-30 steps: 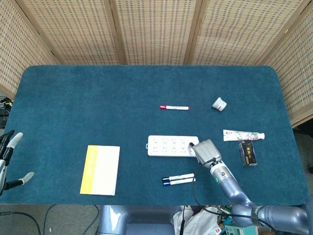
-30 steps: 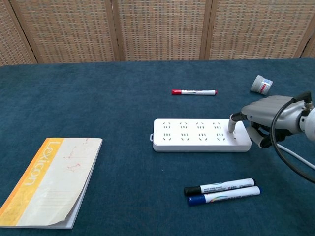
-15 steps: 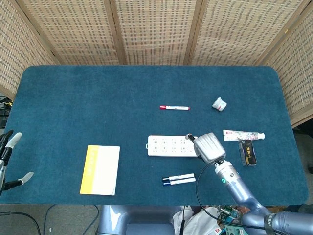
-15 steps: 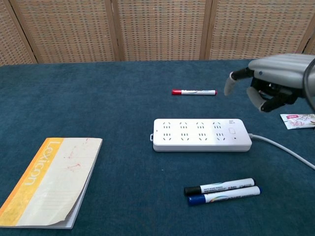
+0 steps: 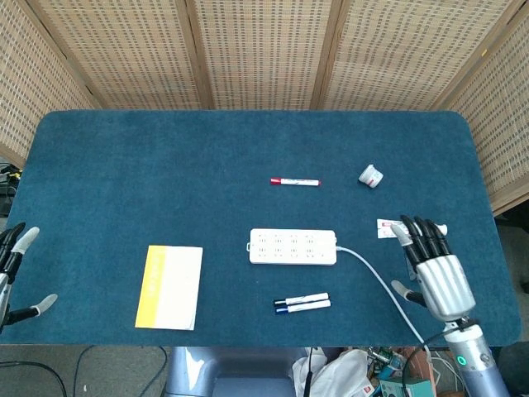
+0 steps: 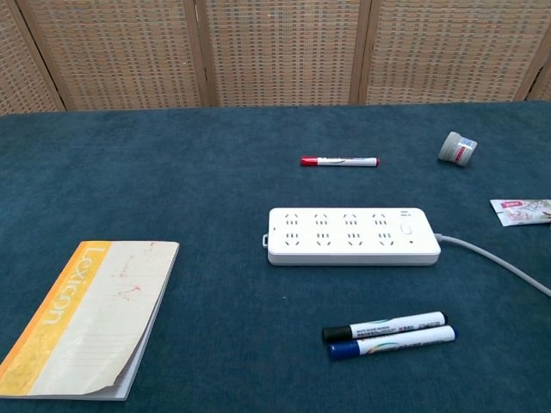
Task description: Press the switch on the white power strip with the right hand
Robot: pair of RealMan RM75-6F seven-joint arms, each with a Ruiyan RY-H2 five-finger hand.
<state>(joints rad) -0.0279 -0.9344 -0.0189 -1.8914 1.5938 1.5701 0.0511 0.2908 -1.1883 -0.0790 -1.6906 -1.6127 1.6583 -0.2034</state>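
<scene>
The white power strip [image 5: 293, 246] [image 6: 353, 236] lies flat in the middle of the table, its cable running off to the right. Its switch [image 6: 407, 230] sits at the right end, uncovered. My right hand [image 5: 434, 269] hovers well to the right of the strip near the table's front right, fingers spread and holding nothing; the chest view does not show it. At the far left edge my left hand [image 5: 12, 265] hangs beside the table, fingers apart and empty.
A red marker [image 5: 295, 181] and a small white jar [image 5: 371, 174] lie behind the strip. Black and blue markers [image 5: 302, 303] lie in front of it. A yellow-and-white notebook [image 5: 169, 286] is at the front left. A toothpaste tube [image 6: 522, 211] lies by my right hand.
My right hand lifted off the switch end of the power strip, then drew back to the right and toward the front edge, opening its fingers. The left hand barely moved.
</scene>
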